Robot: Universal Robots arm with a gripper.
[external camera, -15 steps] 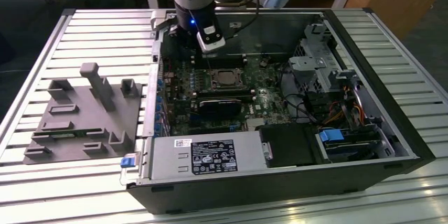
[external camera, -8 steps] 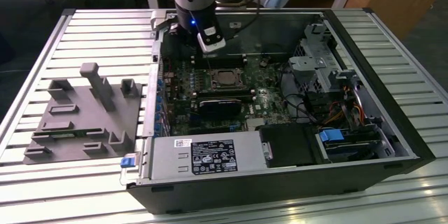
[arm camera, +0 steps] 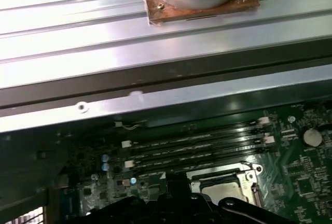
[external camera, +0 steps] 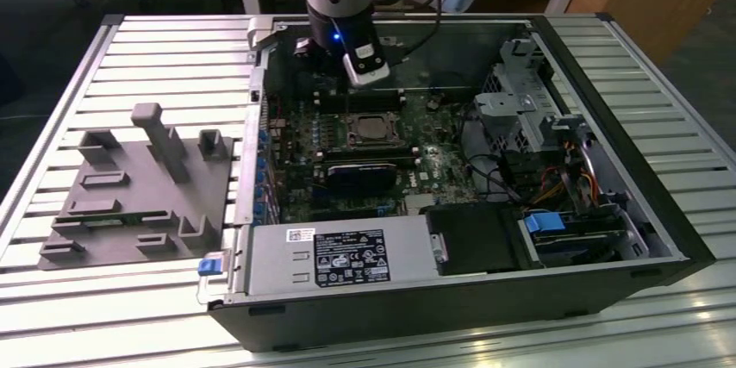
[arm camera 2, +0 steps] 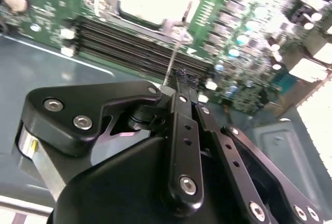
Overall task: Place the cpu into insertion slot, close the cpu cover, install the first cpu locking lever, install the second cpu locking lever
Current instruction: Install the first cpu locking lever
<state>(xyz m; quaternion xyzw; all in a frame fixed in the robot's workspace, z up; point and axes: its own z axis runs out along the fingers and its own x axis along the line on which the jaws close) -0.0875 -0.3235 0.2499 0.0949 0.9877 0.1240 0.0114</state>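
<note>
Setup: we note an open computer case [external camera: 644, 213] lying on a slatted table [external camera: 161, 49], with the green motherboard [external camera: 345, 183] facing up.
Arm: it reaches down into the case, and the gripper [arm camera 2: 175, 82] hangs just above the board, beside the memory slots [arm camera: 197, 146].
Cpu: the cpu [external camera: 371, 127] sits flat in the insertion slot [external camera: 343, 131], silver top up. We count step one as done.
Cover: in the first wrist view the cpu cover [arm camera: 220, 173] frames the chip and looks level with it. We judge it lowered, so step two looks done, though we cannot confirm that it is fully seated.
Lever: in the second wrist view a thin metal locking lever [arm camera 2: 174, 53] stands up at a slant from the slot's edge, with its free end at the gripper's tip. It is not yet down and hooked.
Gripper state: the fingers [arm camera 2: 182, 125] are drawn together, tips meeting at the lever's end. They do not pinch the wire; at most they press against it.
Second lever: we cannot make it out, and its state is unknown.
Progress: we judge the work past halfway. The chip is in and the cover is down, the first lever is at the fingertips, and the second lever remains.
Elsewhere: a grey parts holder [external camera: 127, 204] lies on the table at the exterior view's left, well apart from the gripper.
</note>
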